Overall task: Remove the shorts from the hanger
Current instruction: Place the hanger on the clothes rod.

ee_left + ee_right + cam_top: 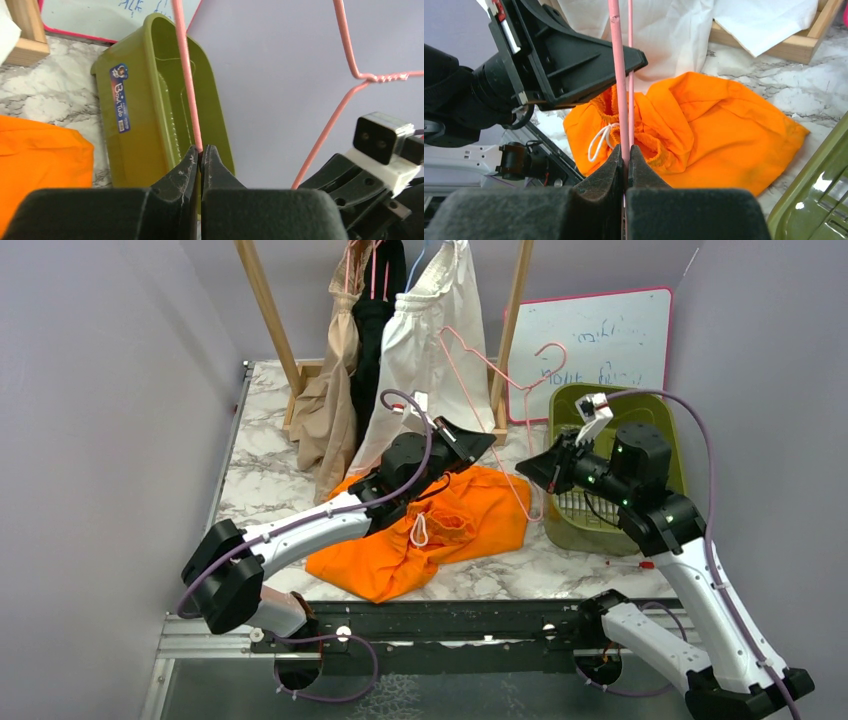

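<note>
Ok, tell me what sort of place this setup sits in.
Probably a lab test booth, not a home: plain grey partition walls box in a marble-patterned table, a scribbled-on whiteboard leans at the back, and a wooden clothes rack stands on the table.

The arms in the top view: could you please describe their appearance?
The left arm and right arm have white links, black joints and a purple cable each. The left hand and right hand are black, with two tapered fingers.

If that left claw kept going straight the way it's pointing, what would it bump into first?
Probably the green tub, directly beyond the left gripper, which is clamped on the pink hanger; the gap is hard to judge.
</note>
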Motion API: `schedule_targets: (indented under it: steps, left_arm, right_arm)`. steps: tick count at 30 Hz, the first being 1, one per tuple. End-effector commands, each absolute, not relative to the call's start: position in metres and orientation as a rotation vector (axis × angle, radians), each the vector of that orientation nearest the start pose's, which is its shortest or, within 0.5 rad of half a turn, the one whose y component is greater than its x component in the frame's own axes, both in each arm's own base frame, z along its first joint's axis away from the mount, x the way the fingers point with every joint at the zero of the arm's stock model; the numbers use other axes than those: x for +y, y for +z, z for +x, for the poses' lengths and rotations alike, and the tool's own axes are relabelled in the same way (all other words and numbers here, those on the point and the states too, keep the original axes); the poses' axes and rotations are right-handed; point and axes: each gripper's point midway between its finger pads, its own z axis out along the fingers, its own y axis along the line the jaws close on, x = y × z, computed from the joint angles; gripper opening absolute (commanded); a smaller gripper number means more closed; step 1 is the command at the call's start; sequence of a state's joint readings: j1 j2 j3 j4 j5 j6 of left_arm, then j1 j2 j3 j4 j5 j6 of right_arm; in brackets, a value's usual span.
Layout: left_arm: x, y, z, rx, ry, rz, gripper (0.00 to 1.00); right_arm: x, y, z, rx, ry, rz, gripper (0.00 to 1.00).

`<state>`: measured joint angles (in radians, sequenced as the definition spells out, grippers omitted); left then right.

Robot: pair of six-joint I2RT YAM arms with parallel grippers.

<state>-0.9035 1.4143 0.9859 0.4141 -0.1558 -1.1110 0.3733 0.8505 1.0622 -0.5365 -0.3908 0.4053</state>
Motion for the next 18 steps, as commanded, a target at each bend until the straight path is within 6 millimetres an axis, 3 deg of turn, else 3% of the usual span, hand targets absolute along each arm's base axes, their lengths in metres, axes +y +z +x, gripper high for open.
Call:
schedule_targets:
  steps: [1, 3, 11, 18]
  left_arm:
    - [-0.389, 0.306, 0.279, 1.754, -1.494, -0.328, 0.00]
    - [-0.388, 0.303, 0.280, 1.755, -1.511, -0.375, 0.00]
    - [-0.398, 0.300, 0.278, 1.706, -1.689, -0.484, 0.00]
    - [-0.390, 0.303, 0.281, 1.618, -1.799, -0.630, 0.00]
  right_arm:
    - [0.180, 0.320, 0.221, 1.896, 0.931, -0.264, 0.05]
    - [0.179, 0.315, 0.218, 1.913, 0.927, -0.256, 0.08]
    - [0.175, 0.318, 0.212, 1.876, 0.923, -0.253, 0.41]
    - [0.145, 0.295, 0.210, 1.955, 0.743, -0.163, 0.68]
